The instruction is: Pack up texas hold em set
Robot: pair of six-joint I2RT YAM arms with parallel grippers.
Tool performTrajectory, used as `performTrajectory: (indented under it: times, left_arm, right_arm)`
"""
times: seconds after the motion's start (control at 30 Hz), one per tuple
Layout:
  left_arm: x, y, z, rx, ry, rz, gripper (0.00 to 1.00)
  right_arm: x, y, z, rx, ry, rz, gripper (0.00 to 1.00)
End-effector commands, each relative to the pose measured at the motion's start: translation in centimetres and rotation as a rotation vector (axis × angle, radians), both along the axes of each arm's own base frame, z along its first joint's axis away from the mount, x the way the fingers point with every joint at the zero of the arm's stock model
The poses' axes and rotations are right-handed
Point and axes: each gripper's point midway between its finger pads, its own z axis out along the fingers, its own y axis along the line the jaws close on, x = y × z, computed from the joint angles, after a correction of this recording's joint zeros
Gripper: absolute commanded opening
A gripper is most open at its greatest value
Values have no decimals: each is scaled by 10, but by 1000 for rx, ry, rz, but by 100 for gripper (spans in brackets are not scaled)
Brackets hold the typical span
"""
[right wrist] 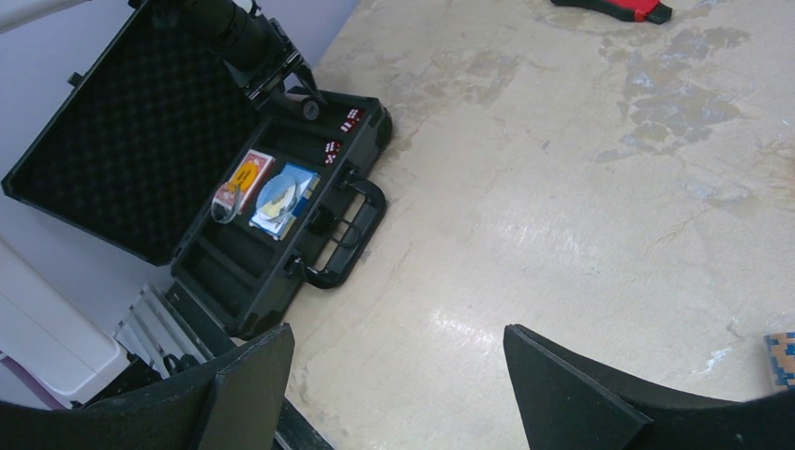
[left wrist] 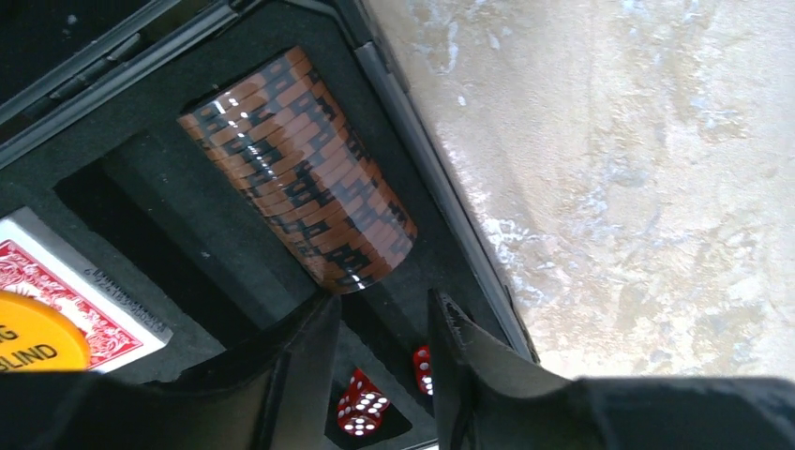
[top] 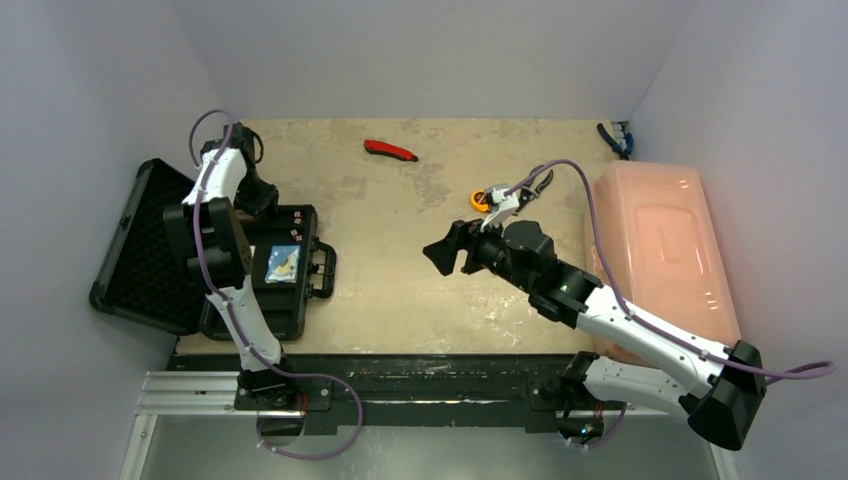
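Note:
The black case (top: 300, 305) lies open at the table's left, its foam-lined lid (top: 140, 250) tipped back. In the left wrist view an orange-and-black striped chip roll (left wrist: 300, 169) rests in a foam slot. Red dice (left wrist: 361, 403) sit in a small pocket, and a red card deck (left wrist: 66, 281) with a yellow disc (left wrist: 33, 333) on it lies to the left. My left gripper (left wrist: 384, 314) hovers just short of the roll's end, open, with nothing between its fingers. My right gripper (right wrist: 398, 347) hangs wide open and empty over mid-table (top: 445, 255), apart from the case (right wrist: 370, 141).
A red-handled tool (top: 390, 150) lies at the back of the table. A yellow tape measure (top: 482, 200) sits beside the right arm. A translucent pink bin (top: 660, 250) fills the right side, with blue pliers (top: 615, 138) behind it. The case handle (right wrist: 361, 225) points toward mid-table.

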Motion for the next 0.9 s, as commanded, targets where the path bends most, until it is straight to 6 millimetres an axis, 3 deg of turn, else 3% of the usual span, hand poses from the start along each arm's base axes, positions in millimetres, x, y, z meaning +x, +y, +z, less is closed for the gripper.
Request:
performTrajectory:
  times: [0.0, 0.07, 0.13, 0.2, 0.33, 0.47, 0.7, 0.87]
  left_arm:
    - [7, 30, 32, 106, -76, -21, 47]
    - [6, 26, 40, 96, -94, -47, 63]
    - [4, 21, 50, 83, -112, -83, 87]
    - [0, 16, 60, 78, -134, -115, 95]
    - [-12, 2, 79, 58, -213, -209, 99]
    - [-35, -14, 97, 41, -276, -278, 100]
    - [-88, -49, 95, -37, -313, -443, 100]
    - [-118, -63, 99, -1, -373, -553, 100]
  right_arm:
    - [5, -4, 16, 27, -47, -26, 87]
    - [5, -6, 14, 8, -41, -28, 87]
    - [6, -7, 14, -2, -45, -33, 87]
    - [8, -8, 16, -14, -51, -40, 87]
    - [14, -15, 9, -70, -45, -80, 87]
    - [29, -32, -9, -164, 6, -167, 87]
    - [67, -88, -67, -314, 214, -372, 86]
    - [76, -107, -88, -382, 273, -433, 85]
